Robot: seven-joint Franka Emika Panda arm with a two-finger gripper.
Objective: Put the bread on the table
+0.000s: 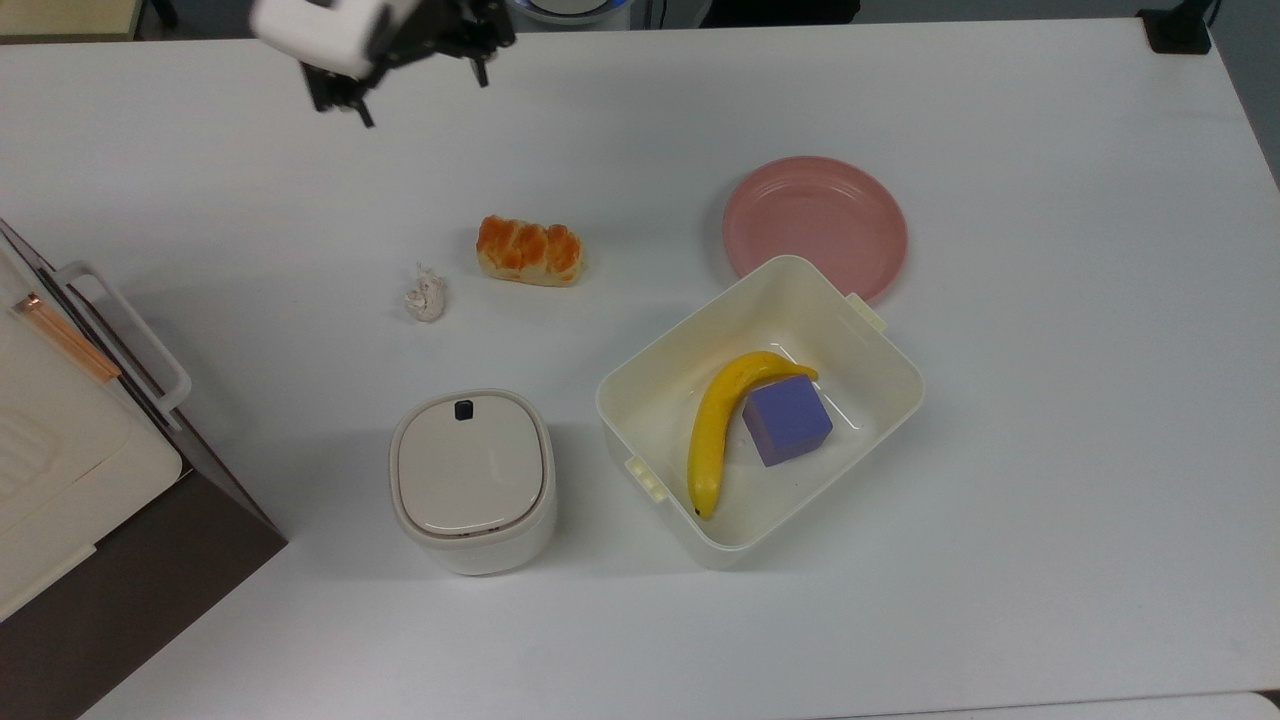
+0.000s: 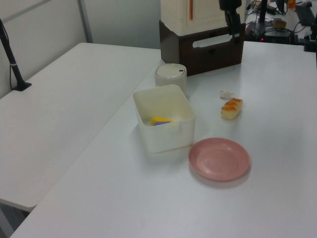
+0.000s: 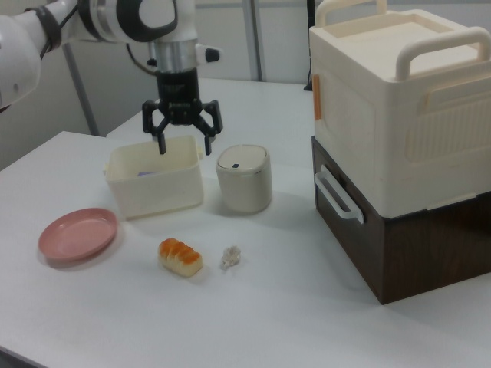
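The bread [image 1: 529,251] lies flat on the white table [image 1: 1050,400], glossy orange-brown top up, with nothing touching it. It also shows in the left view as bread [image 2: 232,108] on the table [image 2: 277,198], and in the right view as bread [image 3: 180,256] near the table's [image 3: 268,314] front. My gripper [image 1: 410,85] hangs high, well away from the bread toward the top view's upper left. In the right view the gripper [image 3: 184,144] is open, its two fingers spread with nothing between them. The left view has the gripper [image 2: 233,22] at its top edge.
A whitish wad [image 1: 426,296] lies just left of the bread in the top view. The pink plate [image 1: 815,225] touches a cream bin [image 1: 640,375] holding a banana [image 1: 715,430] and a purple cube [image 1: 787,420]. A lidded canister [image 1: 471,480] and a large cream-and-brown box [image 1: 60,450] stand nearby.
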